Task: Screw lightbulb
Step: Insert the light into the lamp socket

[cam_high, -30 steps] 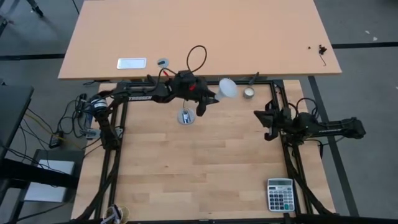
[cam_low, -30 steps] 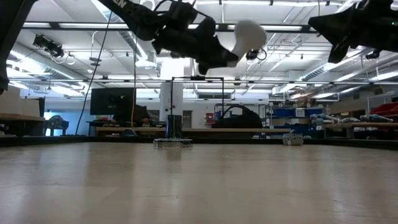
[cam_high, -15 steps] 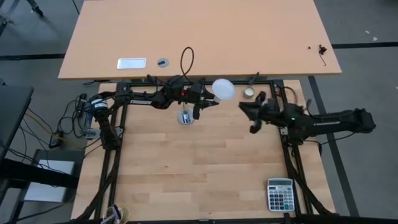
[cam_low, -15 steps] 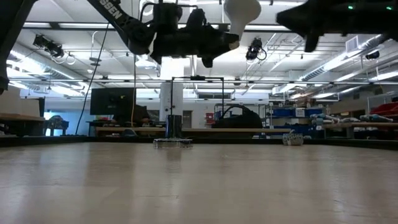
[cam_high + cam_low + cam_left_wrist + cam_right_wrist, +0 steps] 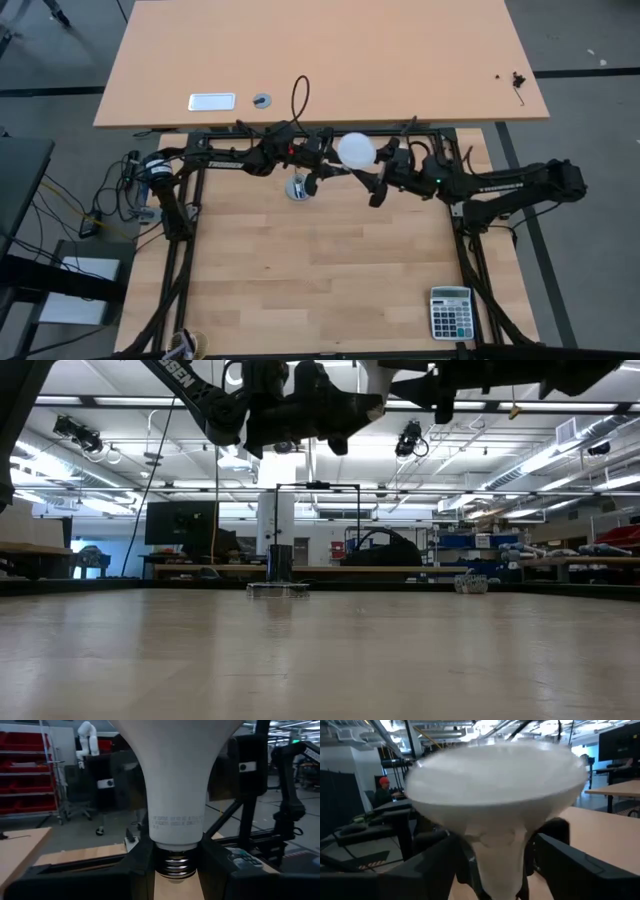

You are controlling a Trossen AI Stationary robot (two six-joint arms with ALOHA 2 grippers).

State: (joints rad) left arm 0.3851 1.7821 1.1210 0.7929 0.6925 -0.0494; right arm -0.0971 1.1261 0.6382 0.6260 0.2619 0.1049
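Note:
The white lightbulb (image 5: 356, 150) stands upright in the air over the table's far middle, wide head up, and my left gripper (image 5: 175, 870) is shut on its base. My right gripper (image 5: 377, 174) has come in from the table's right and is open. In its wrist view its two fingers (image 5: 432, 867) stand on either side of the bulb's neck (image 5: 495, 855); no touch shows. The round grey socket (image 5: 298, 188) sits flat on the table below my left gripper. In the low view the bulb is almost wholly above the picture. My left gripper pinches the bulb's metal screw base (image 5: 175, 862) between its two fingers, one on each side. The fingers lie about level, coming from the table's left. The bulb stands upright above them, head up, lifted clear of the table.
A calculator (image 5: 451, 312) lies at the table's near right corner. A small cream puck (image 5: 468, 584) sits near the far edge. Black frame rails (image 5: 180, 230) run along the table's sides. Beyond the far edge stands a second desk (image 5: 320, 60).
My right gripper has travelled from the table's right toward the bulb, risen and opened. My left gripper has turned at the wrist, bringing the bulb from tilted toward the right to upright and a little toward the left.

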